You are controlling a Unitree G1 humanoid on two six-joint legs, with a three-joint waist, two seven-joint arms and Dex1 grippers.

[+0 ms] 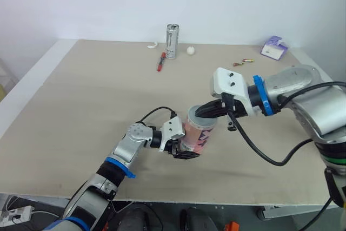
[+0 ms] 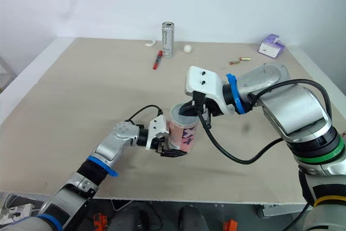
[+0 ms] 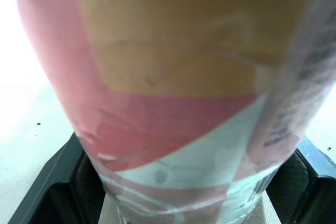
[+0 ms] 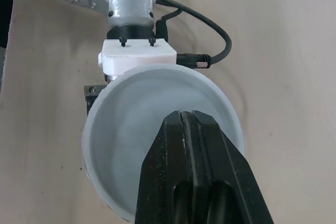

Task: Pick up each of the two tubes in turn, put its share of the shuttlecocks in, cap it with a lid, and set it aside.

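A pink, white and tan patterned tube stands tilted just above the table's front middle. My left gripper is shut on its lower part; in the left wrist view the tube sits between the black fingers. A pale grey lid rests on the tube's mouth. My right gripper is shut, fingers pressed together, with its tips lying on the lid's top. In the right eye view the right gripper sits directly over the tube's rim. What is inside the tube is hidden.
At the table's far edge stand a silver can, a red marker, a white ball and a white curved piece. A purple box and small metal items lie far right.
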